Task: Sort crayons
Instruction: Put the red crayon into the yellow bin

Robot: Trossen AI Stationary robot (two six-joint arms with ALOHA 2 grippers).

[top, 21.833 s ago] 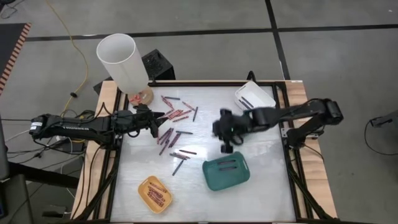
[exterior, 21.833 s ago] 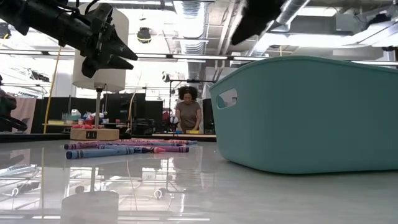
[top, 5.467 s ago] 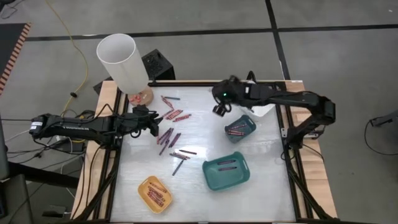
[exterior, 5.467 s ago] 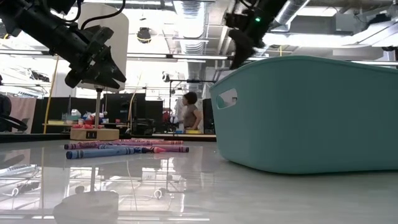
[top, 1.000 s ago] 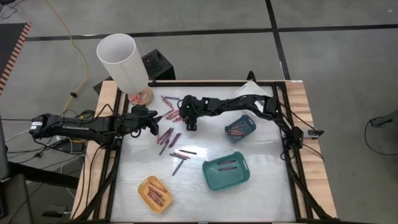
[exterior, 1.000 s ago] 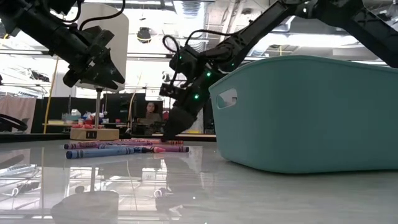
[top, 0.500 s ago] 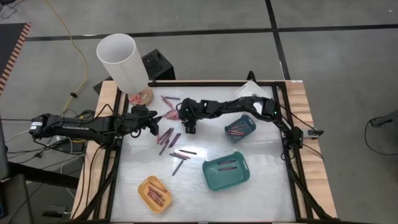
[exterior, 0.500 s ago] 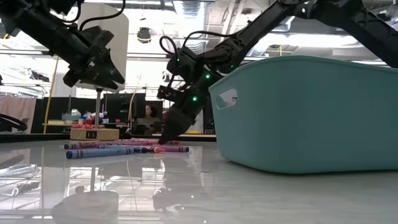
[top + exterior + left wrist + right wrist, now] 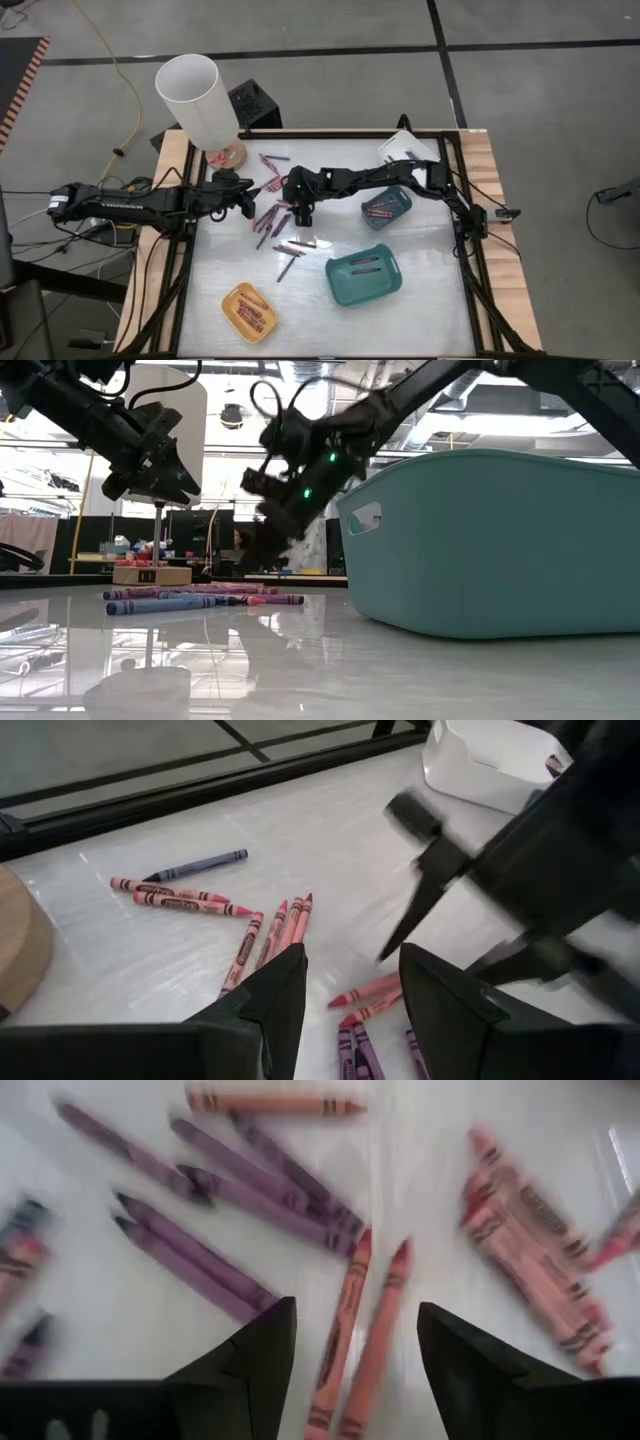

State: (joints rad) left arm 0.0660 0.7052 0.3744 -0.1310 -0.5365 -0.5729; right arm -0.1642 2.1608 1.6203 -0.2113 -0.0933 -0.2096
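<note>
Since a second ago, right hand (image 9: 303,212) has slid farther left over the counter (image 9: 420,300); fingers spread, empty, poised above two red crayons (image 9: 358,1330). Left hand (image 9: 247,198) waits at the pile's left edge, fingers parted, gripping nothing. Loose crayons lie mid-counter; others in teal trays (image 9: 364,277) and yellow tray (image 9: 249,311).

The crayons (image 9: 276,201) lie flat and loose on the white table (image 9: 420,310), scattered at many angles toward its far left part: red and pink ones, a cluster of purple ones, and a few dark blue-grey ones. More crayons lie inside the trays.
</note>
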